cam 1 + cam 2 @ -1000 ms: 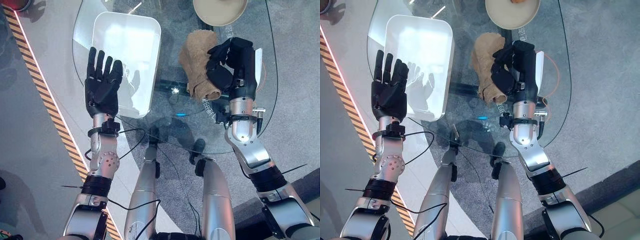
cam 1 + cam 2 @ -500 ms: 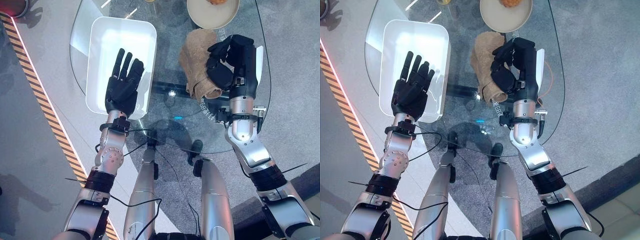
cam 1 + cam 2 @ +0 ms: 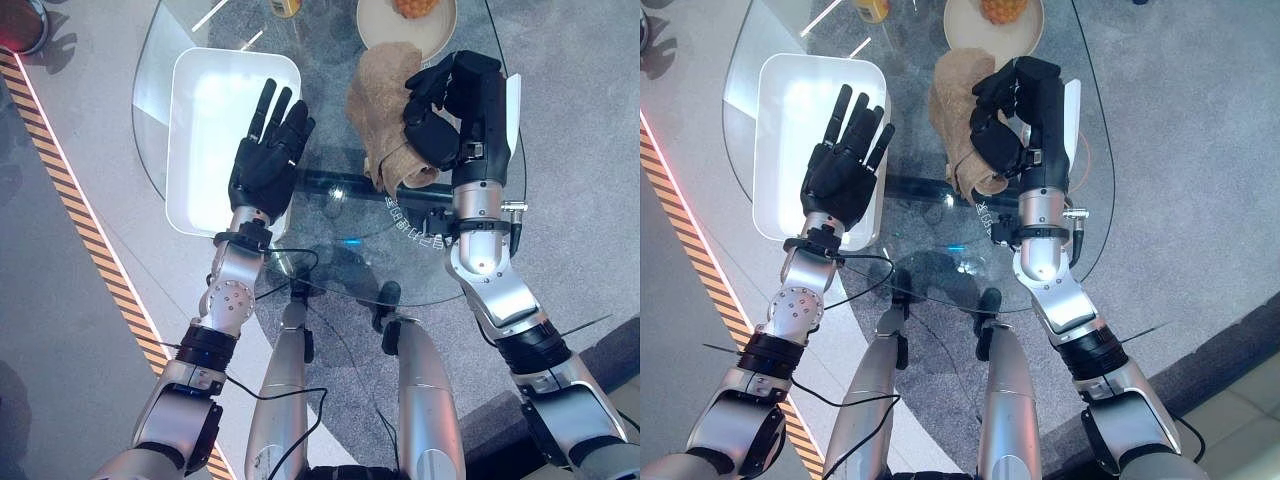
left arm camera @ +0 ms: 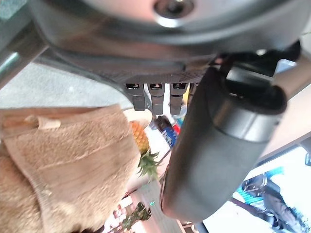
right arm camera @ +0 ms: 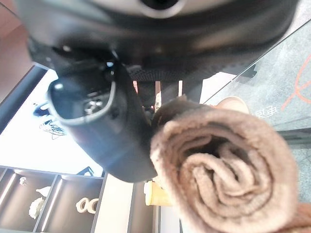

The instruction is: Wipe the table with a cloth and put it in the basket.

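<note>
**Cloth gripped above the glass table**

Nearest to me, my left hand hung flat with its fingers straight and spread, holding nothing, over the near right corner of the white basket. The fingertips pointed away from me, across the basket's right rim.

To the right, my right hand was curled round the brown cloth, my fingers wrapped over its near, rolled-up end. In my right wrist view that end showed as a tight spiral of towelling pressed against my palm. The rest of the cloth trailed away from my grip and hung above the glass table, between my two hands and well clear of the basket.

The basket sat on the left part of the table, just beside its curved edge.

Farther off, past the cloth, stood a round cream plate with something orange on it, the cloth's far end overlapping its rim in my view. A yellow thing showed at the table's far side.
</note>
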{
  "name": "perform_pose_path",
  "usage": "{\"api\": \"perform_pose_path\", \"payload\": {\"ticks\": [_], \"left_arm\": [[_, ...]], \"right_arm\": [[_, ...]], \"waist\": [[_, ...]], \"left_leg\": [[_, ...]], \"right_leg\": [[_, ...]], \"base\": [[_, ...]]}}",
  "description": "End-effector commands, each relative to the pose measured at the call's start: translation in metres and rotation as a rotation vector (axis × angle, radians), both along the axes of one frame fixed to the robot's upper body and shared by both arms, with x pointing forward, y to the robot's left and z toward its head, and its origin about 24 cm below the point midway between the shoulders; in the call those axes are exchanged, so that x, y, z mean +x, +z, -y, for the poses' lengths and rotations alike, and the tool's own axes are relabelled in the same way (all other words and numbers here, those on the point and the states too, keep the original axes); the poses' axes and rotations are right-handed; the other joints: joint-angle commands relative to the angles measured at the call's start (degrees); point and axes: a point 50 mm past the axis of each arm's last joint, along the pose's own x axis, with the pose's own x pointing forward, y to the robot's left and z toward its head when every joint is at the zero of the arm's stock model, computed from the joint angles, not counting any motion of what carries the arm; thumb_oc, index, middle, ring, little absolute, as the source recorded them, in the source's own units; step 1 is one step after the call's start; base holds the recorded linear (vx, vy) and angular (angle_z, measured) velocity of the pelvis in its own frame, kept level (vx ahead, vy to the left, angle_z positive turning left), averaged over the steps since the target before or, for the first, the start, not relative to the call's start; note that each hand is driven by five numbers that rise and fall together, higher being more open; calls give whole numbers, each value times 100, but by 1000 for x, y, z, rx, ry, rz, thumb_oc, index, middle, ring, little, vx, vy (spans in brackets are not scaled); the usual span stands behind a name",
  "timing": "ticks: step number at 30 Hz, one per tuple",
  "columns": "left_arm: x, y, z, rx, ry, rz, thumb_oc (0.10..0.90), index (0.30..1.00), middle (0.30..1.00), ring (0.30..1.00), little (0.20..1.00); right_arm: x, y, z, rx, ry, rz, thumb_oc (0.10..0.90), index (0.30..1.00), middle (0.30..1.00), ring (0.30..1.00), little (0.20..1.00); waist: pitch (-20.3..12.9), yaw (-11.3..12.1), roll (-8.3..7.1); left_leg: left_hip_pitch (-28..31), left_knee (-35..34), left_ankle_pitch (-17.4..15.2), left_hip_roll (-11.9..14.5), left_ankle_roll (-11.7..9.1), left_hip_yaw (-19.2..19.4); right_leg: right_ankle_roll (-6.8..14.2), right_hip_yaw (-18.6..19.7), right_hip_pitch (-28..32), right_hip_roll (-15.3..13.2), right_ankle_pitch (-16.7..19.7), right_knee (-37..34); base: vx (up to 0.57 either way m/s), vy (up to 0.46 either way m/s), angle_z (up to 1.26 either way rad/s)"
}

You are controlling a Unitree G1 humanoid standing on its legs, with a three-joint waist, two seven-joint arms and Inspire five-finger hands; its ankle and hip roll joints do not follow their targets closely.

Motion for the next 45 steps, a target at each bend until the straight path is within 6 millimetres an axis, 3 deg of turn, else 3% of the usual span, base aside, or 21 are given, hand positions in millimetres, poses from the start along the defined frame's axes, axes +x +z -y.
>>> {"api": "perform_pose_path", "payload": {"ticks": [1, 26, 45], "left_arm": [[-4, 52, 14, -53, -90, 217, 800, 900, 900, 900, 900], [-6, 62, 50, -52, -284, 264, 800, 900, 900, 900, 900], [-14, 74, 59, -54, -352, 356, 800, 900, 900, 900, 900]], "right_arm": [[-59, 92, -31, 91, 239, 530, 100, 300, 300, 300, 200], [-58, 94, -48, 62, 299, 500, 100, 300, 300, 300, 200], [-54, 90, -56, 28, 320, 453, 100, 300, 300, 300, 200]], "waist": [[-166, -139, -220], [-166, -231, -240], [-166, -234, -238]], "left_leg": [[242, 577, -943, -373, 351, 606], [262, 575, -991, -379, 327, 629], [271, 560, -1010, -392, 332, 621]], "right_leg": [[304, 388, 345, 484, 669, -1192], [310, 444, 371, 461, 679, -1288], [294, 458, 364, 471, 667, -1292]], "base": [[0, 0, 0], [0, 0, 0], [0, 0, 0]]}}
